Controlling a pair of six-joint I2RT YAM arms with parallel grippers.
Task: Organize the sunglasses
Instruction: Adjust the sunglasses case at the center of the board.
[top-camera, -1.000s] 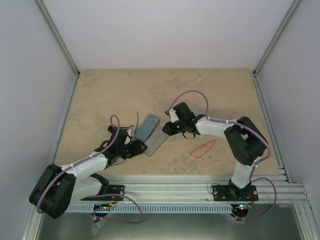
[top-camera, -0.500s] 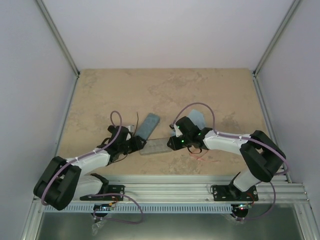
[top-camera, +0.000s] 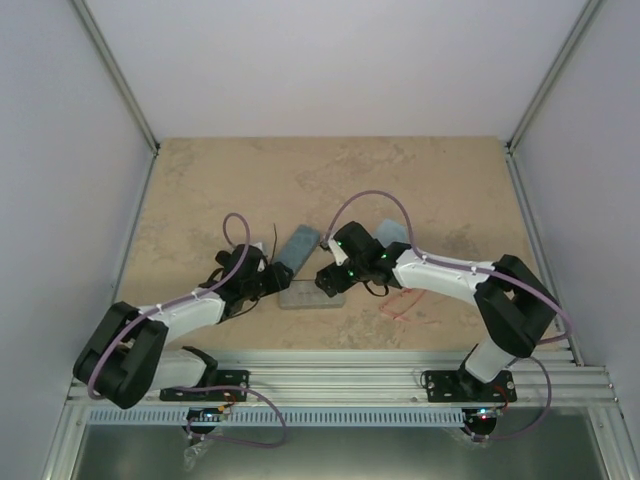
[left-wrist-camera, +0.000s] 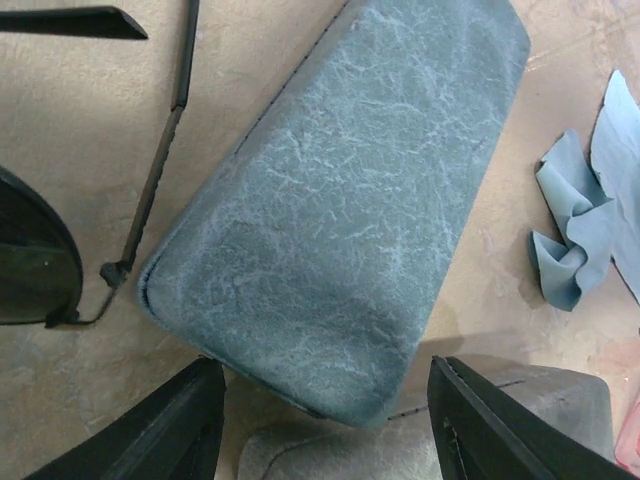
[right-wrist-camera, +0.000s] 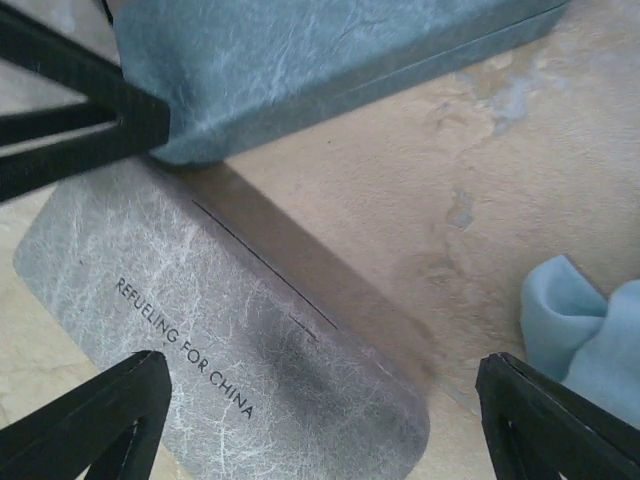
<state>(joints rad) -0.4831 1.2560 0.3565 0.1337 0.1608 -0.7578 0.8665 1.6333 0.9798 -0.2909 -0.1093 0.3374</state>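
**Both pincers released over the two cases, sunglasses lying loose on the worktop**

The right pincer is released. Its fingers stand wide apart above the grey case and grip nothing. The case lies flat on the worktop with its printed side up, long side running left to right, and it sits near the front, between the two arms.

The left pincer is also released, holding nothing between its spread fingers. It hovers at the near end of the blue-grey case, and that rounded end shows in the gap between the fingers, clear of both. In the right wrist view, the left pincer's dark fingers end just beside that same corner of the case.

The blue-grey case lies closed. It slants away to the far right, and its near end comes right up to the far edge of the grey case. I cannot tell whether the two cases touch.

The black sunglasses rest on the worktop just left of the blue-grey case, with one thin arm stretched along its left side. The red sunglasses lie on the worktop to the right of the right pincer, partly hidden under that arm's forearm and well apart from the black pair.

A crumpled light blue cloth sits to the right of the blue-grey case, beyond the right pincer.
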